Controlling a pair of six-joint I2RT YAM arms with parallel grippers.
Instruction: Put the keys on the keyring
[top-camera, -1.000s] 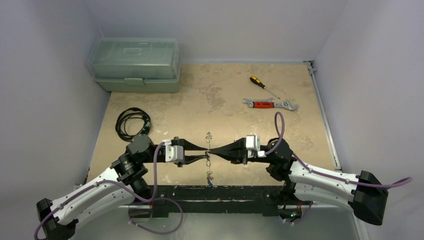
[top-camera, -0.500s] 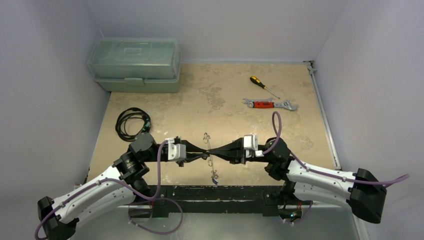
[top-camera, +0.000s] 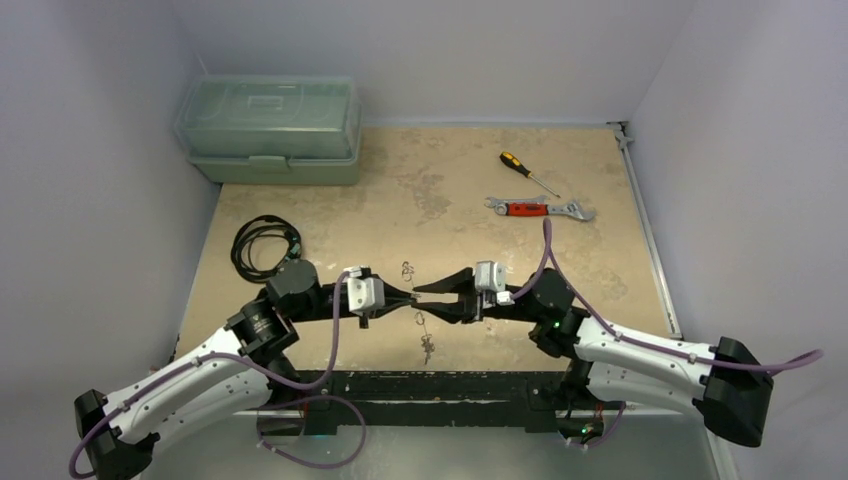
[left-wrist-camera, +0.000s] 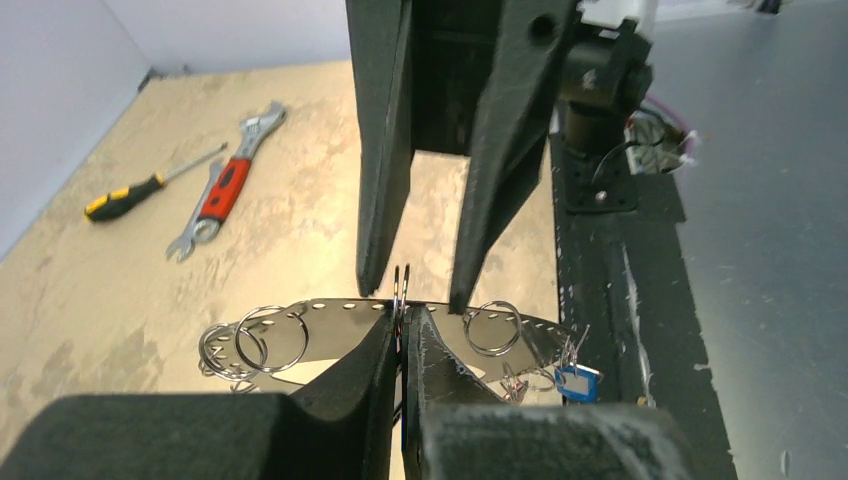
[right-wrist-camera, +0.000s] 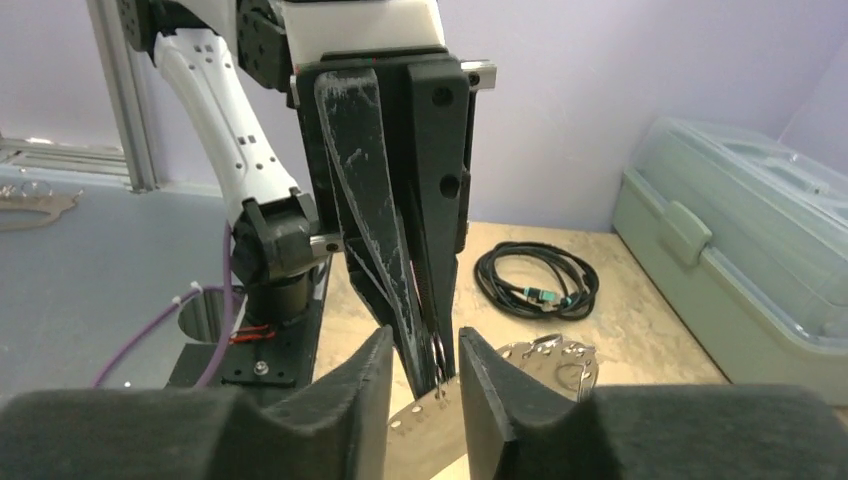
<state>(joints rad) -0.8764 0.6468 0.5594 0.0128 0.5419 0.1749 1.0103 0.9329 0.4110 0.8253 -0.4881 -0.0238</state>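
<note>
The keyring (left-wrist-camera: 330, 325) is a thin silvery band with a row of holes, hanging between the two grippers above the table; it shows small in the top view (top-camera: 421, 320). Several small split rings (left-wrist-camera: 268, 338) hang on it. Keys with a blue tag (left-wrist-camera: 578, 381) dangle from its right end, low in the top view (top-camera: 427, 347). My left gripper (left-wrist-camera: 402, 318) is shut on a small split ring (left-wrist-camera: 401, 285) that sits on the band. My right gripper (right-wrist-camera: 425, 340) is open, its fingers (left-wrist-camera: 375, 200) straddling the left fingertips and that ring without touching the band (right-wrist-camera: 440, 425).
A green toolbox (top-camera: 270, 130) stands at the back left. A coiled black cable (top-camera: 263, 245) lies left of the arms. A yellow-handled screwdriver (top-camera: 527, 172) and a red-handled wrench (top-camera: 540, 208) lie at the back right. A black base rail (top-camera: 440, 385) runs along the near edge.
The right gripper has opened and let go where both pinched together. Both grippers and the keyring have shifted a little toward the back, and the hanging keys have swung.
</note>
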